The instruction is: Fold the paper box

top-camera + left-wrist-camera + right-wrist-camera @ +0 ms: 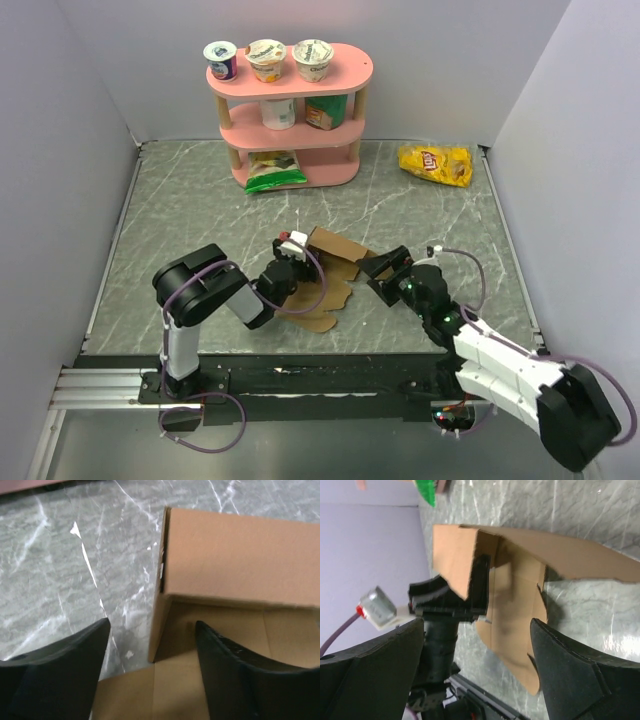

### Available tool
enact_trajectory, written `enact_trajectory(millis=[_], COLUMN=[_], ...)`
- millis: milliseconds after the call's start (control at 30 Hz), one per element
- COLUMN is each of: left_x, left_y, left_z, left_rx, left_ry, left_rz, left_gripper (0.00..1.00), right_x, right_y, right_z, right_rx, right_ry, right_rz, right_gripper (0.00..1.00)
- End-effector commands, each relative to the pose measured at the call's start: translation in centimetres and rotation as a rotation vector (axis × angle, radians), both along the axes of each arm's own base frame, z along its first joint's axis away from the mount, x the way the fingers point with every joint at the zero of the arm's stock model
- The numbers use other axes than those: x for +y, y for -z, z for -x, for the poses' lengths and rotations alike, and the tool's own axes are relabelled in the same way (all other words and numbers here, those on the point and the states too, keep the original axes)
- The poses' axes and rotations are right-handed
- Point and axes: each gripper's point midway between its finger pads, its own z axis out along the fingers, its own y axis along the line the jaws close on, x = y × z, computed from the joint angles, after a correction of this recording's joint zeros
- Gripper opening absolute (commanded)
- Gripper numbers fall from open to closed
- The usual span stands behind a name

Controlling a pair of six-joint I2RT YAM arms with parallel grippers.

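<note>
The paper box is a brown die-cut cardboard sheet lying mid-table, with one panel folded up at its far side. My left gripper is open at the sheet's left edge. In the left wrist view its fingers stand on either side of the raised panel's corner, over the flat sheet. My right gripper is open and empty, just right of the sheet. The right wrist view shows the cardboard ahead of it and the left gripper against the raised flap.
A pink three-tier shelf with yogurt cups and a green bag stands at the back. A yellow chip bag lies at the back right. Grey walls close in the left, right and back sides of the marbled table.
</note>
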Motion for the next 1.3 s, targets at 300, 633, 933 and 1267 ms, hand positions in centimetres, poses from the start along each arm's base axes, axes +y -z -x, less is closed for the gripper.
enact_trajectory(millis=[300,633,933,1267], left_x=[0.5,1.5,1.0,2.2], left_y=[-3.9,-4.3,-3.6,-3.4], left_z=[1.1,1.8,0.8,-1.6], left_rx=[-0.021,-0.003,-0.018,-0.069], left_ry=[0.213,0.188,0.178,0.010], left_rz=[0.170,0.205,0.186,0.197], left_gripper=[0.88,0.88,0.90,0.85], right_x=[2.1,4.1,4.0,4.4], right_y=[-3.4,-2.5,-1.6,-0.9], right_z=[-5.5,-7.6,-8.1,-8.2], right_rx=[-0.099,-0.063,-0.050,-0.031], right_ry=[0.076,0.080,0.111,0.107], right_rz=[-0.078,-0.133,-0.125,-0.122], right_gripper=[0.85,0.64,0.41,0.26])
